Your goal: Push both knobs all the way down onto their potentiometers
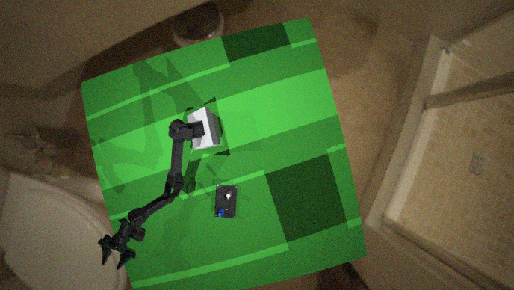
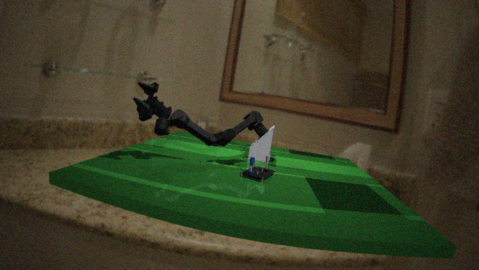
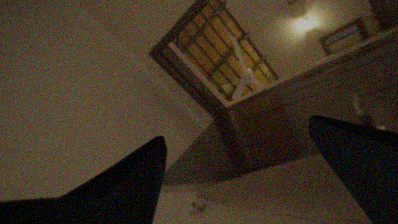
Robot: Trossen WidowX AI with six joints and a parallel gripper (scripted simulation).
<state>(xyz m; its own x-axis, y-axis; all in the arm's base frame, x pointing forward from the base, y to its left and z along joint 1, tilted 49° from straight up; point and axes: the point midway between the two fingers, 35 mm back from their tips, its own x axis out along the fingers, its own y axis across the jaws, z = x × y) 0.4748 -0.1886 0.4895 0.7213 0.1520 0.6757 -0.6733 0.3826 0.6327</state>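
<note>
A small dark circuit board (image 1: 226, 205) (image 2: 257, 173) stands on the green table (image 1: 299, 97) (image 2: 195, 174). It carries a white knob (image 1: 228, 196) (image 2: 267, 161) and a blue knob (image 1: 220, 213) (image 2: 252, 162), both standing upright on their shafts. My gripper (image 1: 112, 263) (image 2: 141, 96) (image 3: 235, 134) is open and empty. It is far from the board, out past the table's near-left corner, raised and pointing away from the table. The wrist view shows only walls and ceiling between the two dark fingers; the board is not in it.
The arm's white base block (image 1: 207, 125) (image 2: 262, 147) stands behind the board near the table's middle. The arm (image 1: 173, 164) (image 2: 209, 136) stretches from it across the table's left side. A stone counter (image 2: 104, 219) lies under the table.
</note>
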